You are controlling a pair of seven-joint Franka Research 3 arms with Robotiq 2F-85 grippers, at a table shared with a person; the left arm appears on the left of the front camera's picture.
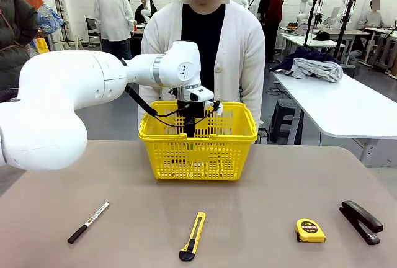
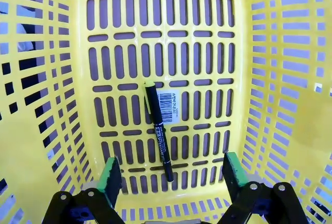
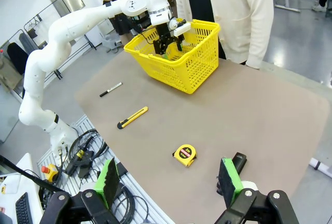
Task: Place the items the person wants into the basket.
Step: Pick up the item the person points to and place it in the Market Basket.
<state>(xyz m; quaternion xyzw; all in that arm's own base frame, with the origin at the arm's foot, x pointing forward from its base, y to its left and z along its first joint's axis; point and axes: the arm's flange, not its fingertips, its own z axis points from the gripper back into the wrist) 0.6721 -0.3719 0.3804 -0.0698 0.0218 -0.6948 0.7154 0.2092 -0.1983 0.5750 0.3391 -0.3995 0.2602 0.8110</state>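
Basket (image 1: 217, 156): black pen (image 2: 158, 130) lies flat on its slotted floor. Left gripper (image 2: 171, 172) hangs inside, jaws wide apart, holding nothing, just above the pen.

Risk: if the arm lifts out skewed, a finger or the wrist cable (image 1: 146, 110) could snag the lattice wall and drag the basket.

Outward: white pen (image 1: 88, 223) and utility knife (image 1: 193, 236) lie on the table (image 1: 260, 187). Tape measure (image 1: 310, 230) sits near the stapler, so a wrong pick is possible. Right gripper (image 3: 168, 181) is open and empty.

Two pens (image 1: 88, 223) (image 2: 158, 130); one each: knife (image 1: 193, 236), tape measure (image 1: 310, 231), stapler (image 1: 361, 221), basket (image 1: 236, 136).
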